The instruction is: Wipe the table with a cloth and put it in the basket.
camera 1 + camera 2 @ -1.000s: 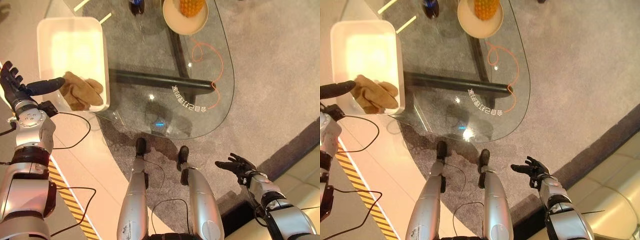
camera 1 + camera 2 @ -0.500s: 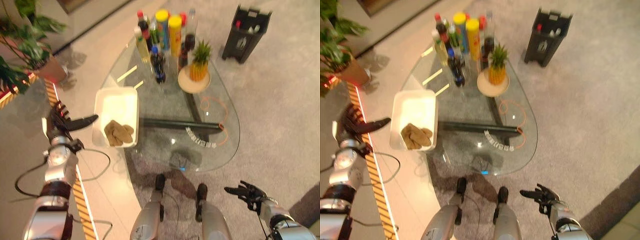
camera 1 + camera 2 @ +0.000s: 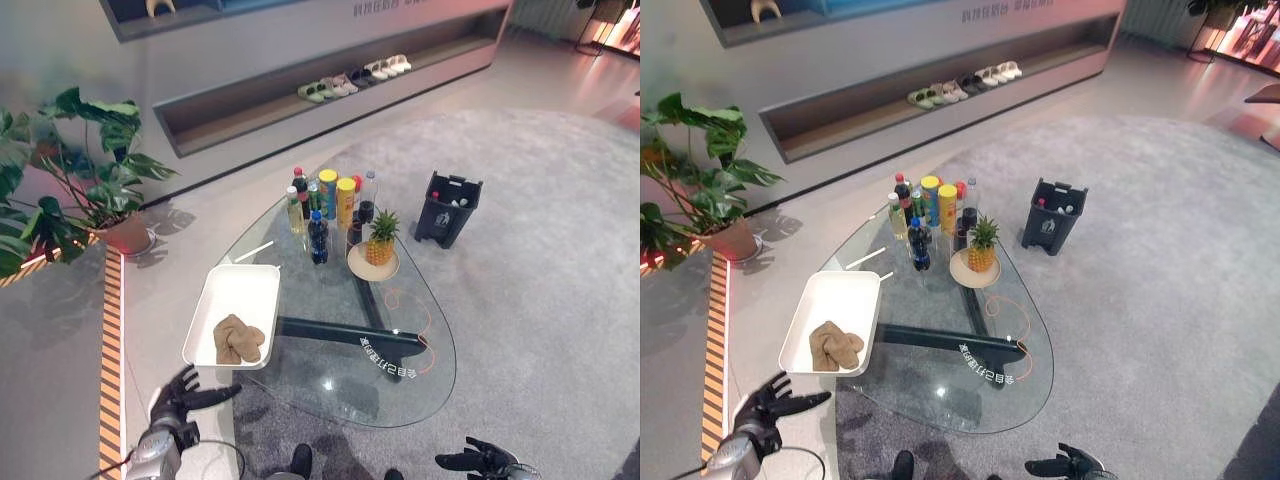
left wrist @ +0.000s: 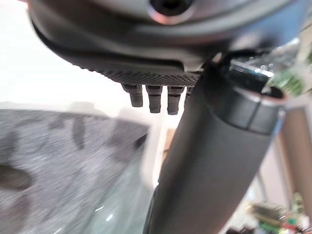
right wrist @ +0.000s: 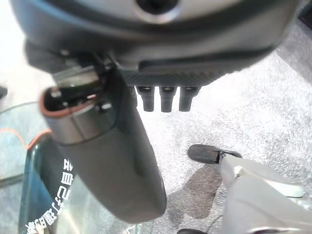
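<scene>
Left hand [image 3: 178, 395] now clear of basket [image 3: 236, 290], fingers spread, empty.

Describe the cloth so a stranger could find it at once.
Find the glass table on the grey carpet. At its left edge sits a white rectangular basket, and the cloth lies crumpled in its near end: the only soft brown thing there.

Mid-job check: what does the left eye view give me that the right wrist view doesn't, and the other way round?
Left eye view: the brown cloth lying in the white basket, bottles, a pineapple, and the open left hand near the basket. Right wrist view: the right hand up close, thumb straight, holding nothing. Both: the glass table and grey carpet.
</scene>
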